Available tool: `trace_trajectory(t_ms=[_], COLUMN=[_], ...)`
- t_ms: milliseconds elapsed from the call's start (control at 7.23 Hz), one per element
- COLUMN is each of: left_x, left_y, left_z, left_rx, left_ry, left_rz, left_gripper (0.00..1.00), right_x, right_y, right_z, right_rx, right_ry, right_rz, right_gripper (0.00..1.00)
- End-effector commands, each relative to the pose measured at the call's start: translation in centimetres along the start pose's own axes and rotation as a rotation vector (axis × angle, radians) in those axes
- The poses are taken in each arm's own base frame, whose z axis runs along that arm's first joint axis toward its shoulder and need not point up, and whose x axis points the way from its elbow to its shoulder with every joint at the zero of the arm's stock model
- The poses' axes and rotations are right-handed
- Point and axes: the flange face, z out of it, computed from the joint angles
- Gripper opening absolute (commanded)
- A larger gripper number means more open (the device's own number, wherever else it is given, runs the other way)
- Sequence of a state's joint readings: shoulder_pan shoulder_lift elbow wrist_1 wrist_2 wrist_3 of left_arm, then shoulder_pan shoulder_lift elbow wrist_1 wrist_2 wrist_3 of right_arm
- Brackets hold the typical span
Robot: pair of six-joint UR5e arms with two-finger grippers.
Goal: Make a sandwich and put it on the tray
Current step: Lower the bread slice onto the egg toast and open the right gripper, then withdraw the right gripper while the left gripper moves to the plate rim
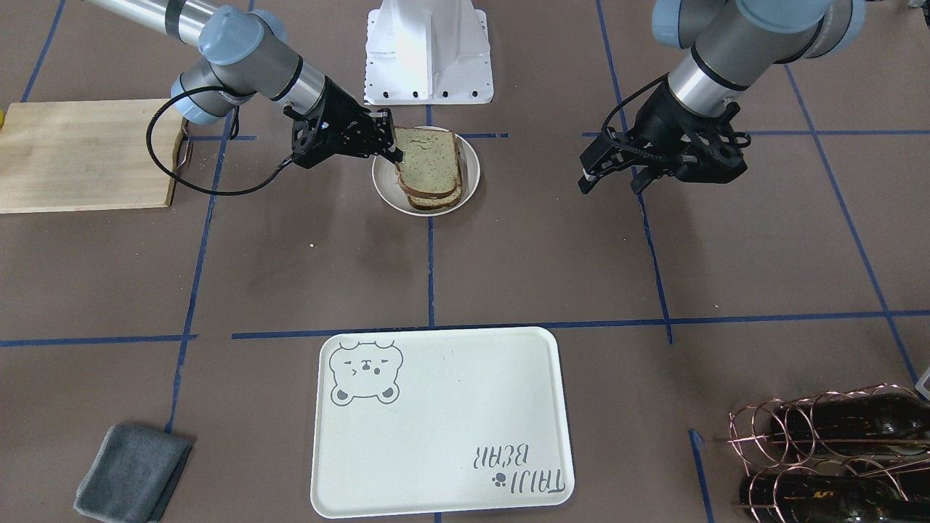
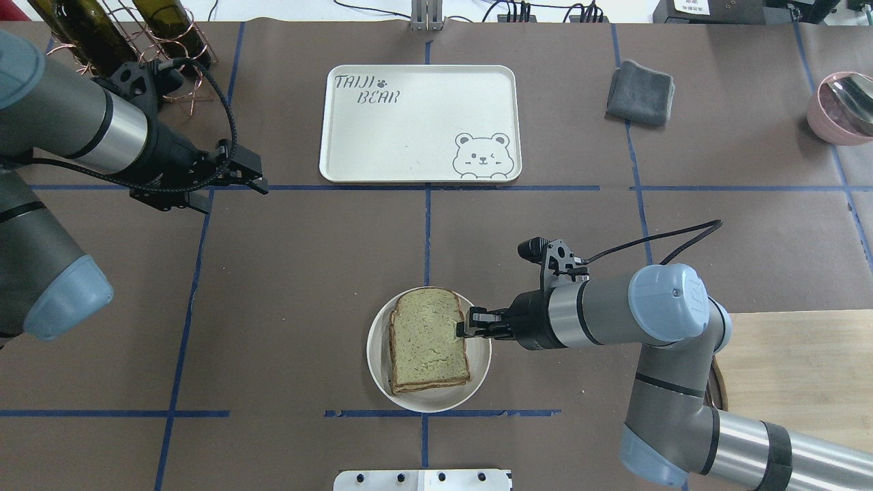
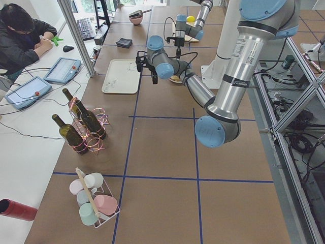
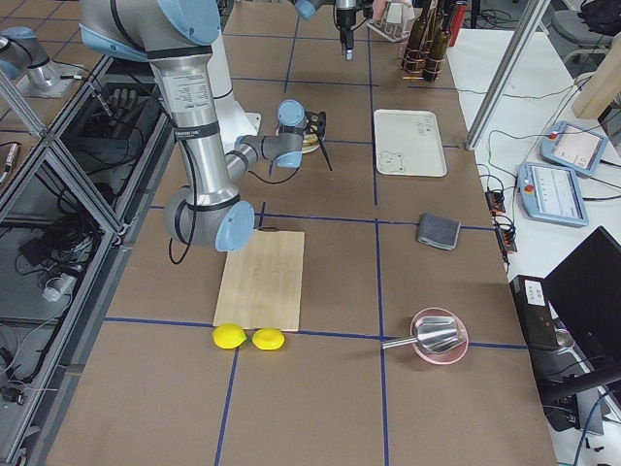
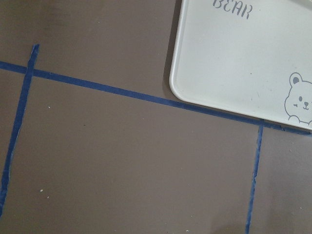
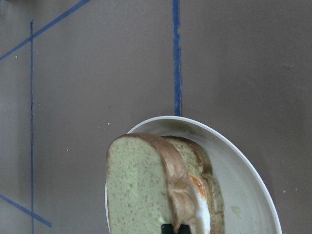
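Note:
The sandwich (image 1: 429, 163) lies on a small round white plate (image 1: 472, 171) at the table's middle, near the robot's base. It also shows in the overhead view (image 2: 426, 334). The right wrist view shows its two bread slices (image 6: 141, 190) with white egg and orange yolk (image 6: 199, 195) between them. My right gripper (image 2: 467, 324) is at the sandwich's edge, its fingertips (image 6: 168, 228) shut on the top slice's crust. My left gripper (image 2: 256, 177) is open and empty, above the table beside the tray. The cream bear tray (image 2: 409, 136) is empty.
A wooden cutting board (image 2: 791, 368) lies under the right arm, with two lemons (image 4: 243, 337) beyond it. A grey cloth (image 2: 641, 92) and a pink bowl (image 2: 842, 106) are to the tray's right. A wire rack of wine bottles (image 2: 116, 34) stands behind the left arm.

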State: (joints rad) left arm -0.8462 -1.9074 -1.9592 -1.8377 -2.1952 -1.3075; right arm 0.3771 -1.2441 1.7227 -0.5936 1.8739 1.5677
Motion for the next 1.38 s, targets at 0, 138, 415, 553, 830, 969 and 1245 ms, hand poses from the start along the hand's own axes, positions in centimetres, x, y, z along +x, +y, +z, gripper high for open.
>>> trace_trajectory(t_ms=[0,138,415,553,830,969,1245], left_x=[-0.1,0.0,-0.1,-0.1,0.6,1.7,4.8], left_y=[-0.1,0.0,-0.1,-0.1,0.7,3.1,9.0], left_z=[0.1,0.2,0.4,0.5,1.3,3.3,8.1], left_rx=[0.0,-0.001,-0.004,-0.005,-0.02,-0.061,-0.042], left_ry=[-0.002,-0.002,-0.006,-0.006,0.0,-0.003,-0.027], left_rz=[-0.001,-0.001,-0.003,-0.005,-0.015,-0.017,-0.034], left_gripper=[1.0,1.0,1.0,1.0,1.0,1.0,1.0], right_x=[0.3,0.5,0.8,0.7,0.9,0.4,0.1], right_y=[0.0,-0.1,-0.4,-1.0,-4.3,-8.2,-11.0], right_z=[0.5,0.4,0.4,0.1,-2.3,-6.3,-10.0], right_rx=[0.001,0.003,0.007,0.013,0.019,0.006,0.017], right_ry=[0.009,0.009,0.012,0.01,0.026,0.081,0.222], right_rz=[0.002,0.001,-0.007,0.002,0.021,0.068,0.153], right_gripper=[0.06,0.46,0.99,0.99,0.99,0.99,1.0])
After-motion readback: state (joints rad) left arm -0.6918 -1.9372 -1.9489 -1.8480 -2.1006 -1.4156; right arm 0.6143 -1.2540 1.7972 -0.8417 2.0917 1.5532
